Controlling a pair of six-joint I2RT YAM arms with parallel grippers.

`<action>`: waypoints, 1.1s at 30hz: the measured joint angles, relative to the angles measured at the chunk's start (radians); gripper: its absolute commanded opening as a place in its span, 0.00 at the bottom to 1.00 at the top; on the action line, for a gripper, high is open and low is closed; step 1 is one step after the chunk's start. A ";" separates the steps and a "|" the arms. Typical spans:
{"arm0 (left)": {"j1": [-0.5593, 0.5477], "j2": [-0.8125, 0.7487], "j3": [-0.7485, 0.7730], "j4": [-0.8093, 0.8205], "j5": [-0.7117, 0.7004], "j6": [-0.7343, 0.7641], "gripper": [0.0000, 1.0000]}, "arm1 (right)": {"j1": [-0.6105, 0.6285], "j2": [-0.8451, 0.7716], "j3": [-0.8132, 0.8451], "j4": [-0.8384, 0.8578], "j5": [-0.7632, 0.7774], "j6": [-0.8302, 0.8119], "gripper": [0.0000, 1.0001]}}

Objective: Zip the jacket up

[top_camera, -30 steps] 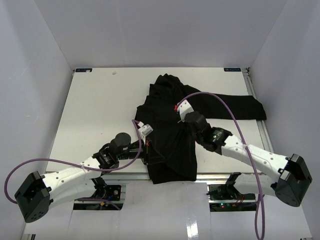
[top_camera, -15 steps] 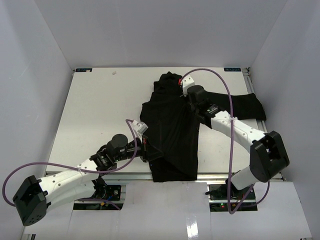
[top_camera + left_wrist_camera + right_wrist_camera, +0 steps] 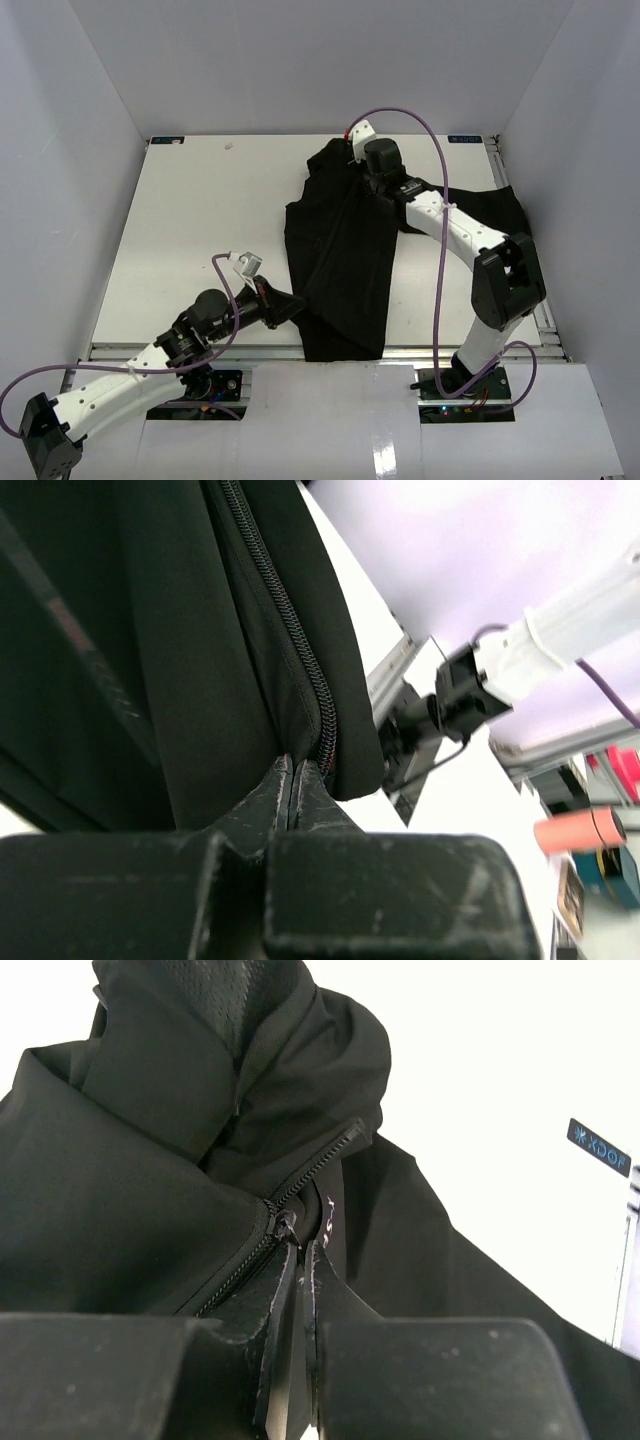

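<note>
The black jacket (image 3: 340, 260) lies lengthwise on the white table (image 3: 200, 220), collar at the far end and hem at the near edge. My left gripper (image 3: 288, 305) is shut on the bottom of the hem, beside the zipper teeth (image 3: 285, 620). It holds the jacket (image 3: 180, 630) taut. My right gripper (image 3: 351, 166) is at the collar, and its jaws (image 3: 303, 1243) are shut on the pull of the zipper slider (image 3: 287, 1228). Below the slider the teeth are joined. A short length above it runs open into the collar folds (image 3: 200, 1020).
One sleeve (image 3: 490, 215) stretches right to the table's edge rail (image 3: 520, 240). White walls enclose the table on three sides. In the left wrist view the right arm's base (image 3: 560, 640) and an orange cylinder (image 3: 580, 830) lie beyond the table's near edge.
My right gripper has travelled from the jacket's middle up to the collar, drawing the slider along. My left gripper has pulled the hem left, and the jacket front has straightened.
</note>
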 measured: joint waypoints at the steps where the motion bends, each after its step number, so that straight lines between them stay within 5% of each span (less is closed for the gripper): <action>1: 0.000 -0.005 -0.003 0.000 -0.014 -0.004 0.00 | 0.000 0.014 0.015 -0.002 0.000 -0.007 0.08; 21: 0.013 -0.112 0.041 -0.151 -0.224 -0.010 0.00 | -0.129 0.264 0.312 -0.115 -0.288 0.019 0.08; 26: 0.013 -0.033 0.041 -0.148 -0.244 -0.013 0.00 | -0.174 0.275 0.330 -0.115 -0.405 0.042 0.08; 33: 0.002 0.213 0.116 -0.142 -0.233 0.031 0.46 | -0.299 0.240 0.229 -0.028 -0.649 0.045 0.08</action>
